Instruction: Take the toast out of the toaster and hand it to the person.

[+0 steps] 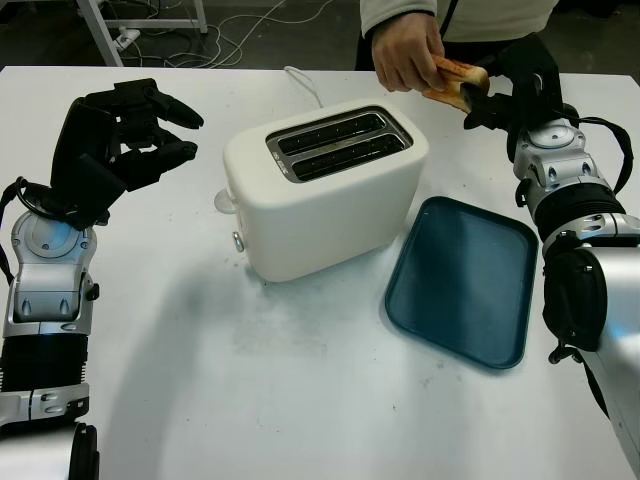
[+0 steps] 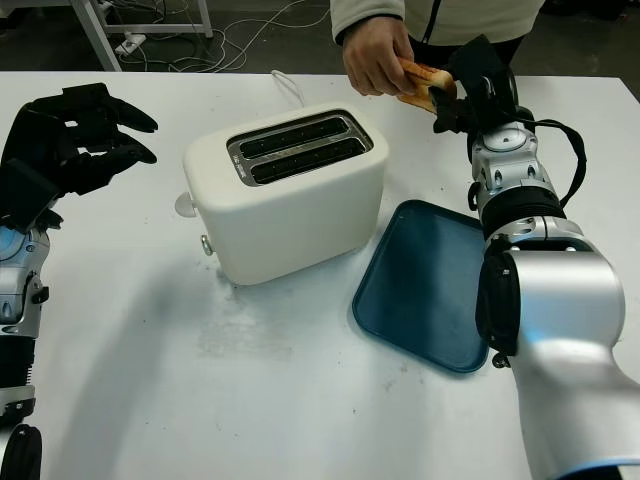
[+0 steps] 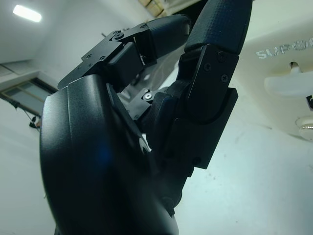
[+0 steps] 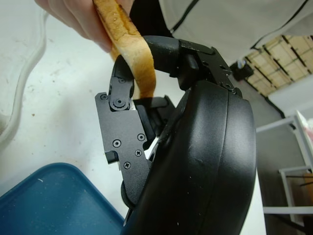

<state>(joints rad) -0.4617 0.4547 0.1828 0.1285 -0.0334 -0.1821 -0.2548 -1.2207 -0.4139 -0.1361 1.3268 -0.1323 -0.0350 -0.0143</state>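
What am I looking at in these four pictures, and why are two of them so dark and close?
This is a humanoid robot at a white table. The two wide pictures come from cameras in its head, looking down. The two dark ones come from cameras at its wrists, so each black hand looms large.

On the table stand a white toaster and a blue tray.

The right hand, at the table's far side, grips a slice of toast. A person's hand has taken hold of the same slice, so the handover is under way. The left hand hangs open above the table beside the toaster, holding nothing.
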